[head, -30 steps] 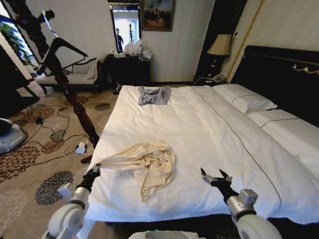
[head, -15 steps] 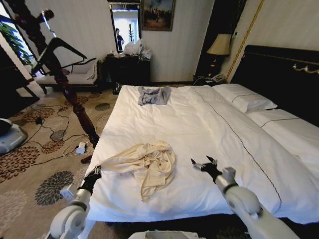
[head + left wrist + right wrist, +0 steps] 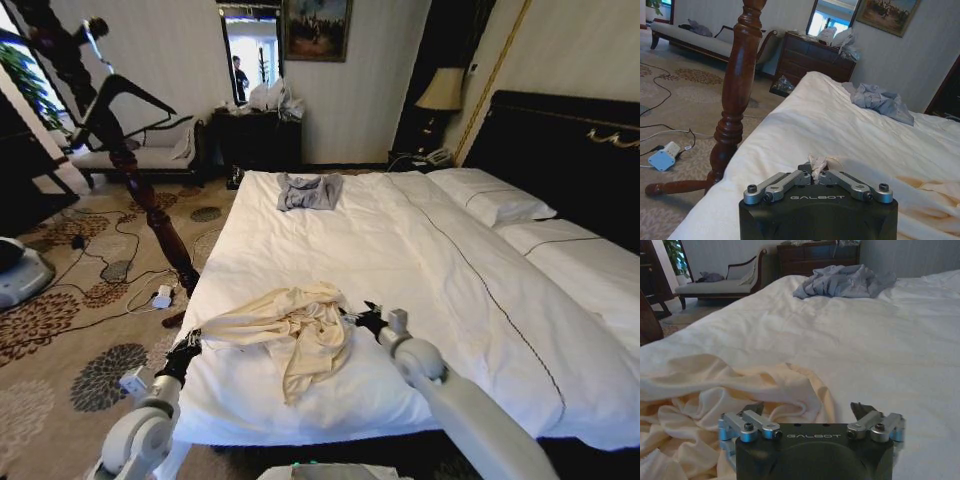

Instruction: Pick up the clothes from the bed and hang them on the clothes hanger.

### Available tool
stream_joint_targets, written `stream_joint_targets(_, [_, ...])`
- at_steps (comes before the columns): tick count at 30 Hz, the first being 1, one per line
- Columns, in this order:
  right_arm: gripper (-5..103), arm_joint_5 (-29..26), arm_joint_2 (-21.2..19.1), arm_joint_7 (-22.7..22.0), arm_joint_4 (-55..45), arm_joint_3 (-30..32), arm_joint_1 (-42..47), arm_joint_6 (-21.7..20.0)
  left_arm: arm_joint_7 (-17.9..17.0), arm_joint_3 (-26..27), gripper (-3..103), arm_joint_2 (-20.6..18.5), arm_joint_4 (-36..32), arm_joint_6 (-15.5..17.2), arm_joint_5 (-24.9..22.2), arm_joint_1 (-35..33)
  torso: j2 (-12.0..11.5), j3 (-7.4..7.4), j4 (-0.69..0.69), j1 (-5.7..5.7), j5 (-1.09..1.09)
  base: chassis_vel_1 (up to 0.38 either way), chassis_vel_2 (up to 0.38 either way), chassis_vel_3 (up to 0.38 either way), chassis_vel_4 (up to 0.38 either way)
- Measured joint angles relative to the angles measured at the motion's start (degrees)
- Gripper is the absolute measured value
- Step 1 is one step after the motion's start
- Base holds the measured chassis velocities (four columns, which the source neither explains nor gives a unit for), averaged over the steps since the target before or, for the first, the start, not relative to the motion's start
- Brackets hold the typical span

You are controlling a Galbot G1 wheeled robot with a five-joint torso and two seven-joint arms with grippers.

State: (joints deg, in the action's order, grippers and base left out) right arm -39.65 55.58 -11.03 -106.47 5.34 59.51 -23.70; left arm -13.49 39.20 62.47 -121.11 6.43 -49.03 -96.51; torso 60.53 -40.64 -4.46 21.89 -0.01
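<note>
White bed: cream clothes crumpled near edge. Left gripper clamped on a fold; right gripper, jaws apart, at garment's side. "GALBOT" on both.

Hotel-style bedroom. Evidence: very wide bed w/ white sheets, white pillows, tall dark headboard w/ gold trim; bedside lamp + phone in the corner; dark wood dresser under a mirror; framed painting; chaise lounge by the wall; patterned floral carpet; turned-wood coat stand nr the bed
</note>
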Motion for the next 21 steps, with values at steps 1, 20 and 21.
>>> stream_joint_targets(1, [91, -0.1, 0.1, -0.1, 0.0, -0.1, 0.0, 0.0, 0.1, 0.1, 2, 0.0, 0.2, 0.0, -0.1, 0.0, 0.0, 0.0, -0.01, -0.01, 0.0, 0.0, 0.0, 0.0, 0.0])
stream_joint_targets(20, [42, 0.1, 1.5, -0.8, 2.3, -3.0, -0.5, -0.4, 1.1, 0.1, 2, 0.1, 1.8, -0.1, -0.9, -0.2, 0.0, 0.01, 0.01, -0.01, 0.01, 0.0, 0.0, 0.0, 0.0])
stream_joint_targets(21, [42, 0.1, 1.5, -0.8, 2.3, -3.0, -0.5, -0.4, 1.1, 0.1, 2, 0.1, 1.8, -0.1, -0.9, -0.2, 0.0, 0.01, 0.01, -0.01, 0.01, 0.0, 0.0, 0.0, 0.0])
